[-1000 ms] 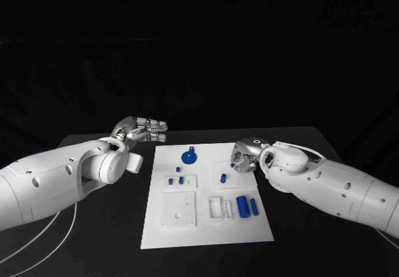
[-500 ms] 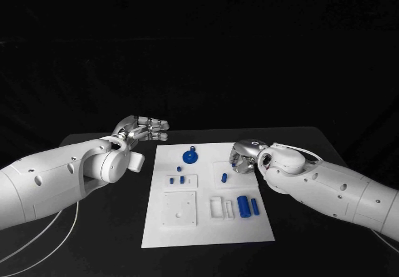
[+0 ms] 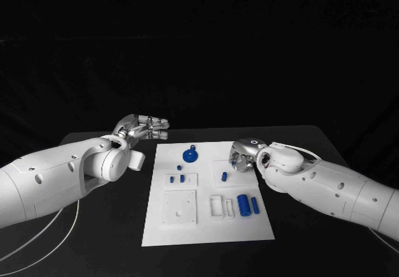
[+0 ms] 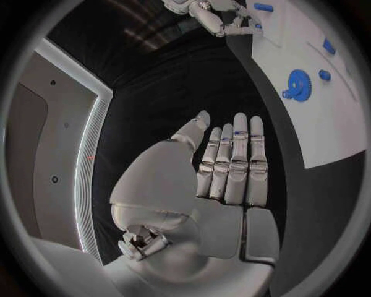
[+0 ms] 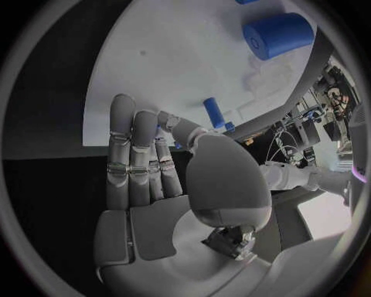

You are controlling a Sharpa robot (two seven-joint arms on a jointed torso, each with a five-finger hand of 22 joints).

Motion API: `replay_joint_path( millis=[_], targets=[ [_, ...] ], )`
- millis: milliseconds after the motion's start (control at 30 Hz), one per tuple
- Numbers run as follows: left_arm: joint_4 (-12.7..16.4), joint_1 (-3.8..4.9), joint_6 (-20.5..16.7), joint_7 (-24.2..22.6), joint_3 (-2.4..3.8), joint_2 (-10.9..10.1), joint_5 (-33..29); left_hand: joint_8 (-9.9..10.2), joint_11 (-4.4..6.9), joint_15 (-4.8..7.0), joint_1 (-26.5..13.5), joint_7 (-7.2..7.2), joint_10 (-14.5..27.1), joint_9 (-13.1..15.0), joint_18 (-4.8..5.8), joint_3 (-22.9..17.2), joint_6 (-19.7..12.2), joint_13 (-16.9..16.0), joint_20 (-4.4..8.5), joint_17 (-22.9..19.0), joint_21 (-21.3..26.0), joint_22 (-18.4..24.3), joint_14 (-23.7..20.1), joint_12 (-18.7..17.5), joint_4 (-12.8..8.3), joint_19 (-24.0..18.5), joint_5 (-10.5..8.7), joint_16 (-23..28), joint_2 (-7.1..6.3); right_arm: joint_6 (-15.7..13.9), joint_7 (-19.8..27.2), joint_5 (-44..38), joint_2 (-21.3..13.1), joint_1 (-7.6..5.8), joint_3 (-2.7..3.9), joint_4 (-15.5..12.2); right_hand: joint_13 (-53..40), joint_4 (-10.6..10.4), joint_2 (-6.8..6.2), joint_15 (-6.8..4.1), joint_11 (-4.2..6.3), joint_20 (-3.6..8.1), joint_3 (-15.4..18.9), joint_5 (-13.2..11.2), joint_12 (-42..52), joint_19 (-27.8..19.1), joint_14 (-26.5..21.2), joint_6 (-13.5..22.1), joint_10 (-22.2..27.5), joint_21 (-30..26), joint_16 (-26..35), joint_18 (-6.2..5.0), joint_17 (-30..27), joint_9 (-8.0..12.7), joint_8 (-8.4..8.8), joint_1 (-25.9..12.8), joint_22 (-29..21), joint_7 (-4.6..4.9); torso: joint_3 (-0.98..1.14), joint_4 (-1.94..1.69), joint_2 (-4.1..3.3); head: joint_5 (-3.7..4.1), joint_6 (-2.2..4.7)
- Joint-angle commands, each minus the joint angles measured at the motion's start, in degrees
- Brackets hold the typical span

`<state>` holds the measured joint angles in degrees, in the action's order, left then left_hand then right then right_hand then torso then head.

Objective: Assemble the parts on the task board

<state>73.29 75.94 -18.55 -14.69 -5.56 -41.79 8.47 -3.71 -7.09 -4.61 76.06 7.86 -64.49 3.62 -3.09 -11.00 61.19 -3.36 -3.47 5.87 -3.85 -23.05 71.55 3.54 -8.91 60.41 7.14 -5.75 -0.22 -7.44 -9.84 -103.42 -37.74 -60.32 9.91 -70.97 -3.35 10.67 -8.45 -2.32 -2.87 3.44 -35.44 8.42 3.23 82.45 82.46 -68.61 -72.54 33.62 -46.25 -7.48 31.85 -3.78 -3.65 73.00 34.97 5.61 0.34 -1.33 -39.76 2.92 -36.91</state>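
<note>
The white task board [image 3: 208, 231] lies in the middle of the table. A blue gear [image 3: 189, 155] sits near its far edge, small blue pegs [image 3: 175, 180] stand on its left block, and a blue cylinder [image 3: 243, 205] lies on its right side. My left hand [image 3: 143, 128] hovers off the board's far left corner, fingers [image 4: 234, 162] straight and holding nothing. My right hand [image 3: 242, 154] hangs over the board's right edge beside a standing peg [image 3: 224, 176]. In the right wrist view its thumb [image 5: 175, 125] is closing toward the fingers near a small blue piece.
A flat white block [image 3: 179, 209] and a slotted white holder [image 3: 220, 208] sit on the board's near half. Black table [image 3: 100, 231] surrounds the board. The left wrist view shows the gear [image 4: 297, 81] and my right hand [image 4: 220, 17] far across the board.
My left hand's fingers have stayed still. My right hand has crept a little to the left over the board's edge.
</note>
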Motion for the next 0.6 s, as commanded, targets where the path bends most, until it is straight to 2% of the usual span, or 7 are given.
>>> replay_joint_path(
  millis=[33,267,600],
  targets=[
    [0.09,0.11,0.28,-0.48,0.07,0.17,-0.37,0.13,0.08,-0.04,0.39,-0.10,0.32,-0.03,0.60,0.36,-0.31,0.04,-0.06,0.07,-0.24,0.05,0.08,-0.06,0.11,0.27,-0.29,0.28,0.15,0.69,-0.31,-0.93,0.24,0.52,-0.38,0.13,-0.18,0.19,0.79,-0.54,0.26,0.61,-0.27,-0.50,0.15,0.08,0.15,-0.82,-1.12,0.11,-0.08,-0.36,0.06,-0.09,-0.02,0.16,0.36,-0.16,0.00,0.05,0.02,0.05,-0.09],
    [-0.03,0.11,0.25,-0.42,0.07,0.27,-0.37,0.12,0.06,-0.04,0.33,-0.11,0.41,-0.03,0.60,0.46,-0.27,0.04,-0.07,0.09,-0.26,0.24,0.11,-0.05,0.16,0.31,-0.46,0.26,0.23,-0.91,-1.14,-1.96,0.47,0.74,-0.51,0.14,-0.28,0.78,1.59,-1.16,1.25,1.24,-0.44,-1.63,0.19,0.15,0.28,-3.81,-4.29,0.08,0.22,0.20,0.12,-0.28,-0.05,0.47,1.20,-0.93,0.01,0.02,0.04,0.12,-0.20],
    [-0.34,0.11,0.27,-0.45,0.07,0.36,-0.37,0.14,0.05,-0.05,0.42,-0.12,0.46,-0.04,0.61,0.53,-0.23,0.04,-0.08,0.09,-0.25,0.36,0.07,-0.05,0.10,0.31,-0.46,0.27,0.21,-3.80,-2.22,-3.12,0.23,0.86,-0.54,-0.09,-0.27,1.83,1.49,-1.54,1.50,1.72,-1.60,-2.42,0.17,0.07,0.41,-4.76,-5.24,0.06,0.42,0.37,0.55,-0.22,0.01,0.18,3.48,-1.18,-0.02,-0.02,0.04,0.12,-0.10]
  ],
)
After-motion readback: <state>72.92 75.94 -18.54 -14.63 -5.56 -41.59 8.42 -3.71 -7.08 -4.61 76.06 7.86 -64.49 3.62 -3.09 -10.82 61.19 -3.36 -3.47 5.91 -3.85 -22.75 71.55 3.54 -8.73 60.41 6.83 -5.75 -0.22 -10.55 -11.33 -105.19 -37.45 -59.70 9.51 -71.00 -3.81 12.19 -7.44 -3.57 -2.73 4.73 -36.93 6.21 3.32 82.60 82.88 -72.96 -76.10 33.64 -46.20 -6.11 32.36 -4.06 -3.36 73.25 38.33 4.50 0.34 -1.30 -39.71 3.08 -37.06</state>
